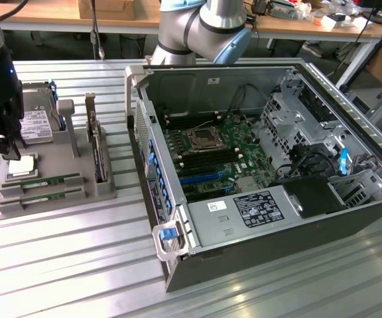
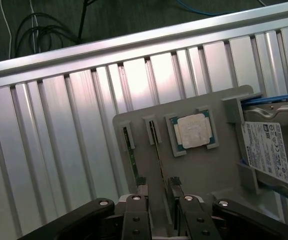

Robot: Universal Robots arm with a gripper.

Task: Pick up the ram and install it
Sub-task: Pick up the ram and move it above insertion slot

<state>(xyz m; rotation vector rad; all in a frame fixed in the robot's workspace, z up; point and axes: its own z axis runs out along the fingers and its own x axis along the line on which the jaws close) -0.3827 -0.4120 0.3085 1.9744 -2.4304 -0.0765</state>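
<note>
Bright overhead light glares off the ribbed table (image 1: 58,265).

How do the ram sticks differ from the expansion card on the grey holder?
The ram sticks are green and sit low; the expansion card is dark and stands much taller. The ram sticks lie at right angles to the expansion card. Both stand on edge in the grey holder.
</note>
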